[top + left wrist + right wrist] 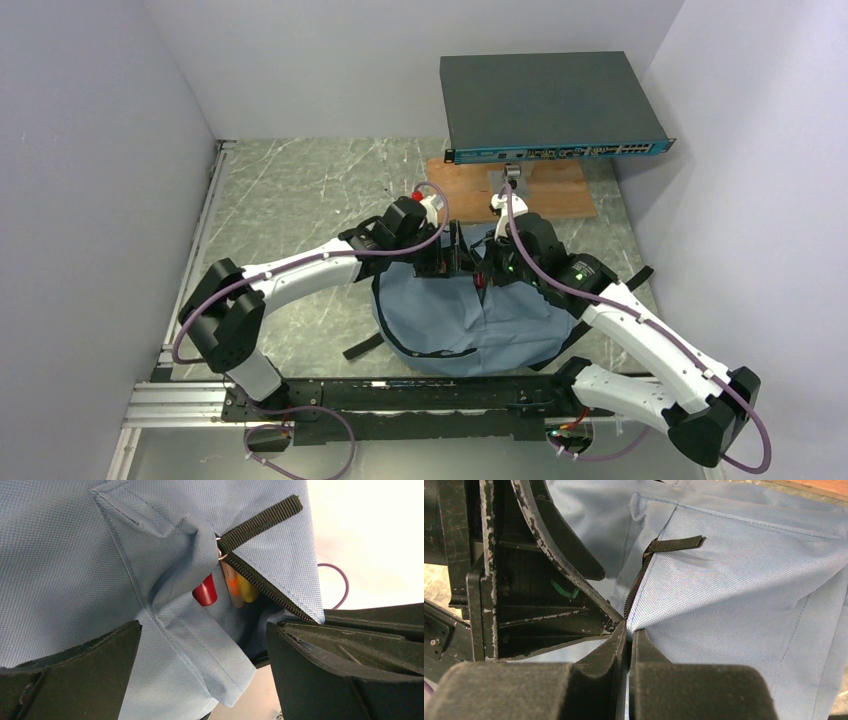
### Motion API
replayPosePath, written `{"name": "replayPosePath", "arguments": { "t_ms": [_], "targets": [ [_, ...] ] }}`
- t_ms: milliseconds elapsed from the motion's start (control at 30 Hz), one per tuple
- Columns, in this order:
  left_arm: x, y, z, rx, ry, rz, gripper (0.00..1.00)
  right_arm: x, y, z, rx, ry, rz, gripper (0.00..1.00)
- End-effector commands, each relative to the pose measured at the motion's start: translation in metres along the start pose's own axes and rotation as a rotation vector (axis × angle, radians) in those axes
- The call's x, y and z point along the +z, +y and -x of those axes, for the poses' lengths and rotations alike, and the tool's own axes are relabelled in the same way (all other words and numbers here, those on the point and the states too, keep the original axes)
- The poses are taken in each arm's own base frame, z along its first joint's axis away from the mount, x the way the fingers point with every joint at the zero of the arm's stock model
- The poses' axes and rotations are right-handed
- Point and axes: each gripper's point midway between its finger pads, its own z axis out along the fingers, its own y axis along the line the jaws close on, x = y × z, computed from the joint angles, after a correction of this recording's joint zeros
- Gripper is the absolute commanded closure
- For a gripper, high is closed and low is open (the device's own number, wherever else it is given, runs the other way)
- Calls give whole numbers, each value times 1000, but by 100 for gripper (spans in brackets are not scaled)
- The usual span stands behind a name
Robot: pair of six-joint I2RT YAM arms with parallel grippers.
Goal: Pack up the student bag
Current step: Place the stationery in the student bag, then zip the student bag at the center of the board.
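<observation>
The student bag [470, 322], soft blue-grey fabric, lies mid-table between both arms. My left gripper [445, 262] is at its far edge, open wide; in its wrist view a loose fold of the bag [75, 555] hangs between the spread fingers of the left gripper [202, 650], which are not closed on it. Past the black zipper [260, 582], a red pen [205, 591] and a yellow one [246, 589] show inside the opening. My right gripper [487, 268] is shut on the bag [734, 590], and the right gripper [629, 630] pinches its zipper edge [634, 590].
A dark flat electronics box [548, 105] stands on a post over a wooden board [510, 188] behind the bag. White walls close in left, right and back. A black strap [362, 347] trails off the bag's near left. The mounting rail [400, 395] runs along the near edge.
</observation>
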Motion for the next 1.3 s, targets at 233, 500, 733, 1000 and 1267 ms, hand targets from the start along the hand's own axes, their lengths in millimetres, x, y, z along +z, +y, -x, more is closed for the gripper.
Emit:
{"name": "replayPosePath", "arguments": {
  "t_ms": [233,500,733,1000,1267],
  "targets": [
    [-30,-22,10,132,-71,-42,4,-4,42,50,70,-156,170,100],
    [-73,-8,8,153,-144,58,19,2,47,48,87,-144,194,100],
    [-62,-7,-8,105,-117,61,13,3,46,43,95,-141,192,100],
    [-18,2,-12,97,-35,228,30,4,43,40,82,-138,185,100],
    [-10,18,28,95,-170,352,36,-2,43,39,66,-152,195,100]
  ]
}}
